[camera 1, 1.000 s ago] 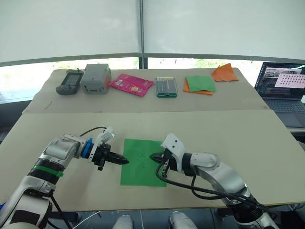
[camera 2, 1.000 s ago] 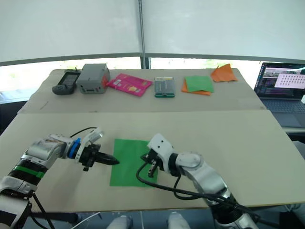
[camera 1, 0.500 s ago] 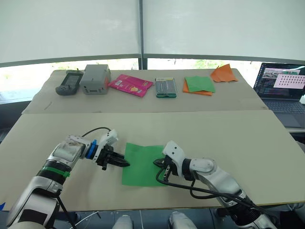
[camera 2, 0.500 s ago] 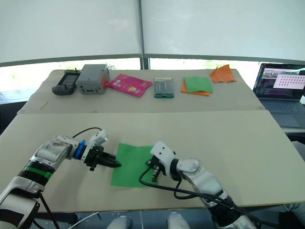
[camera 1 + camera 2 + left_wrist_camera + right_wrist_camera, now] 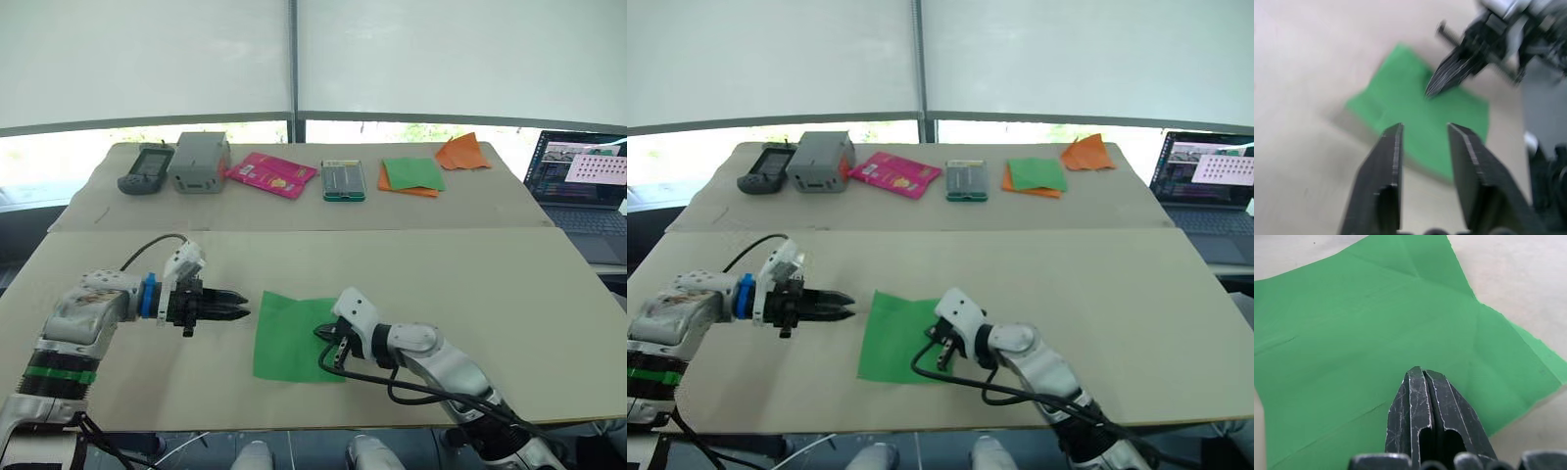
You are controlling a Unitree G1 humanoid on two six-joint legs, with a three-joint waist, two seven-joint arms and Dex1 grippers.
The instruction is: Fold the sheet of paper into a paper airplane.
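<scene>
Far table [image 5: 294, 211]: handheld device [image 5: 145, 168], grey box [image 5: 199, 162], pink packet [image 5: 271, 174], orange paper [image 5: 462, 152]; laptop [image 5: 578, 176] right.

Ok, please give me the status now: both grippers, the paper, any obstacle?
Left gripper open, off the paper's left edge. Right gripper shut, tips over the sheet of paper. Sheet lies flat, creased, no fold made. Nothing in the way.

The sheet of paper [image 5: 291, 334] is thin, bright green and roughly square, marked with faint creases. It lies open and nearly flat on the worktop [image 5: 509, 294], close to the near edge and a little left of its middle.
</scene>
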